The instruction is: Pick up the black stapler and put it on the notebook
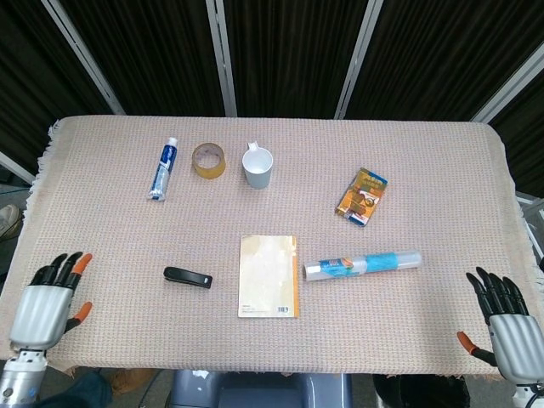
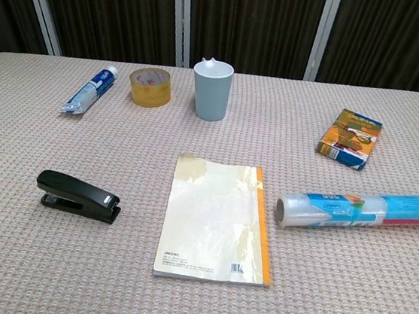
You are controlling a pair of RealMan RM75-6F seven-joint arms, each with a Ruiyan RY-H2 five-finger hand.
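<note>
The black stapler (image 1: 188, 277) (image 2: 78, 195) lies flat on the cloth, just left of the cream notebook (image 1: 269, 275) (image 2: 217, 218) with its orange spine edge. My left hand (image 1: 47, 305) hovers over the table's near left corner, fingers spread and holding nothing, well left of the stapler. At the near right corner my right hand (image 1: 505, 326) is also spread and empty. The chest view shows neither hand.
At the back stand a toothpaste tube (image 1: 163, 167), a tape roll (image 1: 208, 160) and a pale blue cup (image 1: 257, 166). A snack box (image 1: 361, 195) lies back right. A roll of plastic wrap (image 1: 364, 263) lies right beside the notebook. The woven tablecloth (image 1: 110, 229) covers the table.
</note>
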